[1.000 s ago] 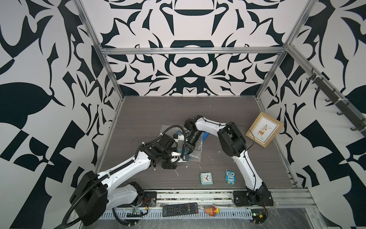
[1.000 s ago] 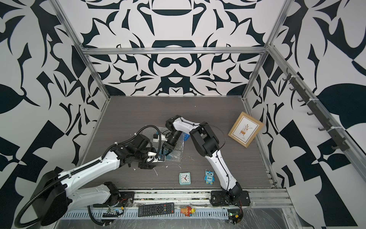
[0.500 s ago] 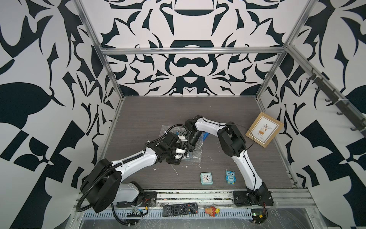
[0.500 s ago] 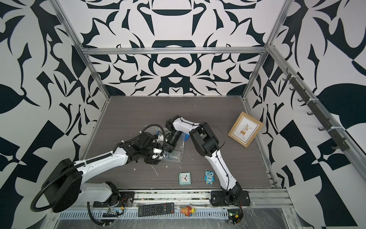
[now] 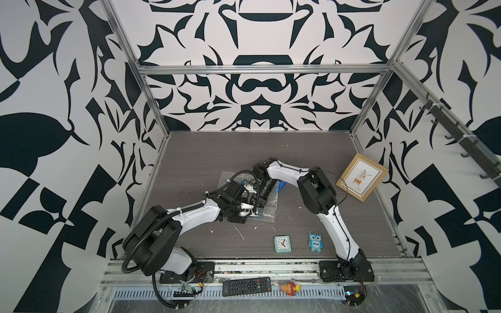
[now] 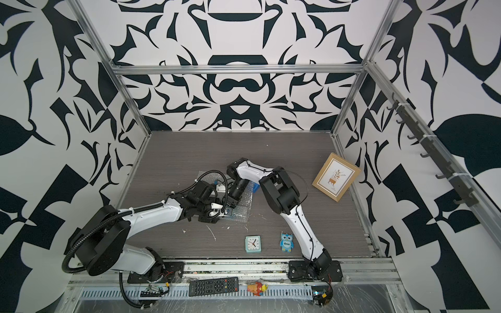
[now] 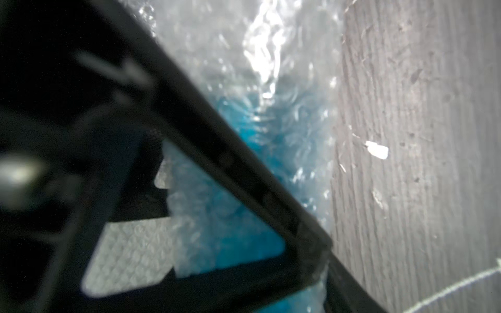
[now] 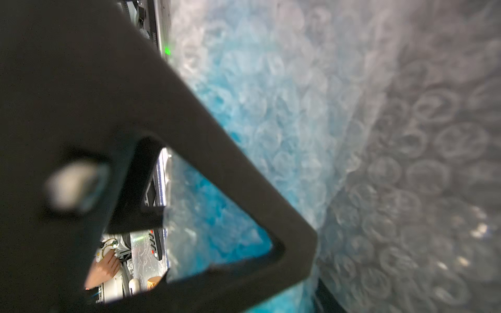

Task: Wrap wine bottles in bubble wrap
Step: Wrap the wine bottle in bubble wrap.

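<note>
Jaws: cannot tell for left gripper (image 5: 250,211) or right gripper (image 5: 259,202). Each wrist view shows one finger (image 7: 230,168) lying against wrap (image 5: 271,200) over the bottle (image 7: 244,130).

Bottle lies mid-table on the wrap, covered.

Step, judged: rolling. Next: roll on, keeping the loose sheet from springing open.

Grey wood-grain table (image 5: 217,151), scraps (image 5: 240,233). Clock (image 5: 282,244), owl (image 5: 315,242), frame (image 5: 362,181) well apart. Patterned walls (image 5: 257,89).

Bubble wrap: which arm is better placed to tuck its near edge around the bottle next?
Left, likely. The left gripper is at the bubble wrap's near edge, beside bare table; the right gripper sits farther in, against the wrapped wine bottle.
</note>
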Motion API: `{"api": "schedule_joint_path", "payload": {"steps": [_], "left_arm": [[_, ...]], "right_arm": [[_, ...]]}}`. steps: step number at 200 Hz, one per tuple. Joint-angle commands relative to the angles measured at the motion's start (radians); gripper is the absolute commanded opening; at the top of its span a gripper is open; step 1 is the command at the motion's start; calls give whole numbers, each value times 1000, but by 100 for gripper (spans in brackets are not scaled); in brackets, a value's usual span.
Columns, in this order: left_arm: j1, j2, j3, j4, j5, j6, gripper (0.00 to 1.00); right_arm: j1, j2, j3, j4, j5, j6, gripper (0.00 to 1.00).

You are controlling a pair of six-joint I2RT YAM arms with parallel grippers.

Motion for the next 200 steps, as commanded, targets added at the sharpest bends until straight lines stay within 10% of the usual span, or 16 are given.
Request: {"api": "schedule_joint_path", "payload": {"steps": [1,34,60,127,200], "left_arm": [[0,21,-11,-45,34,4,47],[0,27,3,-106,60,-4,31],[0,48,37,-189,72,-18,25],[1,101,120,-348,105,-71,21],[30,171,244,-552,202,-131,20]], "right_arm": [[20,-32,-31,26,62,24,49],[18,-72,-19,41,79,49,58],[11,-99,10,41,84,61,86],[-65,-183,30,56,96,100,91],[-254,-643,-535,604,322,362,90]]}}
